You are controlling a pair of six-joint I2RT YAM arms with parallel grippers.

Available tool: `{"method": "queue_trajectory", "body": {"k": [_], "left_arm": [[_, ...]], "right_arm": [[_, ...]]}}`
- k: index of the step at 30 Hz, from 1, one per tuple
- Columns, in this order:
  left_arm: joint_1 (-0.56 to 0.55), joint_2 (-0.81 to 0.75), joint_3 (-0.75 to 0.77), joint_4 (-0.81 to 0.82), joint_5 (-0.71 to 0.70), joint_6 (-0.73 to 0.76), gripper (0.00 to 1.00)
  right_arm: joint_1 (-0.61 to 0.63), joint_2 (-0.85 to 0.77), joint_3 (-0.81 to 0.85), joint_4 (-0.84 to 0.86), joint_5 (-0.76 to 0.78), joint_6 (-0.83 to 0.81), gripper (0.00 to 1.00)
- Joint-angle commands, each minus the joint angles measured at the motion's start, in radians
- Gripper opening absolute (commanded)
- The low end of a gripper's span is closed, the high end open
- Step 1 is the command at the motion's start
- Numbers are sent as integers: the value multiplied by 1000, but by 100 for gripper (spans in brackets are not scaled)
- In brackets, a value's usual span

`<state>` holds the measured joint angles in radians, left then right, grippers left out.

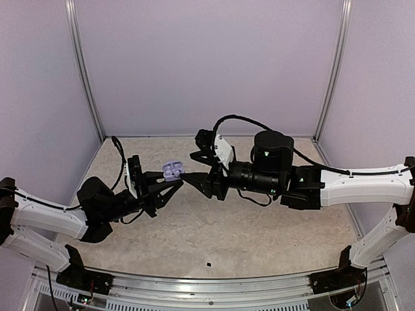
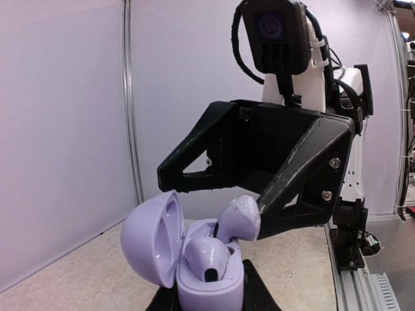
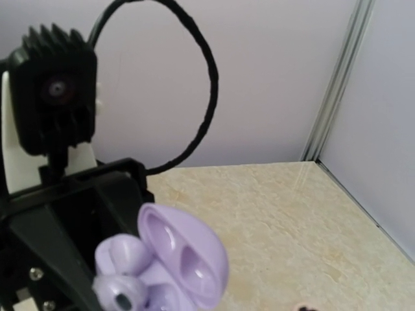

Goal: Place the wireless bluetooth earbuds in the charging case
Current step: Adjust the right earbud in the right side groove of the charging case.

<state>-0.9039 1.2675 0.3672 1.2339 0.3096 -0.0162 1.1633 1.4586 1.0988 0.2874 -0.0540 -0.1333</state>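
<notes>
My left gripper (image 1: 170, 180) is shut on the base of the lilac charging case (image 2: 211, 285), held up above the table with its lid (image 2: 150, 238) swung open toward the back. One pale lilac earbud (image 2: 206, 256) sits in the near socket. A second earbud (image 2: 238, 219) stands tilted with its stem down in the far socket. My right gripper (image 2: 213, 201) hangs just over the case with jaws apart; one fingertip (image 2: 275, 207) touches that second earbud and the other finger stands clear. In the right wrist view the open lid (image 3: 188, 259) and both earbuds (image 3: 122, 254) are blurred and close.
The beige stone-patterned table (image 1: 259, 227) is walled by pale lilac panels with metal posts (image 1: 84, 71) at the back corners. A small dark speck (image 1: 209, 265) lies near the front. A metal rail (image 1: 207, 288) runs along the near edge between the arm bases.
</notes>
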Motion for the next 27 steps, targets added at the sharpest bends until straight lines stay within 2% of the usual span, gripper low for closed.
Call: {"method": "queue_trajectory", "body": {"k": [1, 19, 27], "left_arm": [[-9, -5, 19, -4, 11, 13, 3], [-10, -12, 9, -7, -9, 32, 3], [-7, -14, 6, -2, -27, 26, 3]], "right_arm": [[9, 6, 32, 6, 46, 21, 60], [-28, 9, 40, -32, 116, 75, 58], [-27, -42, -21, 1, -41, 64, 63]]}}
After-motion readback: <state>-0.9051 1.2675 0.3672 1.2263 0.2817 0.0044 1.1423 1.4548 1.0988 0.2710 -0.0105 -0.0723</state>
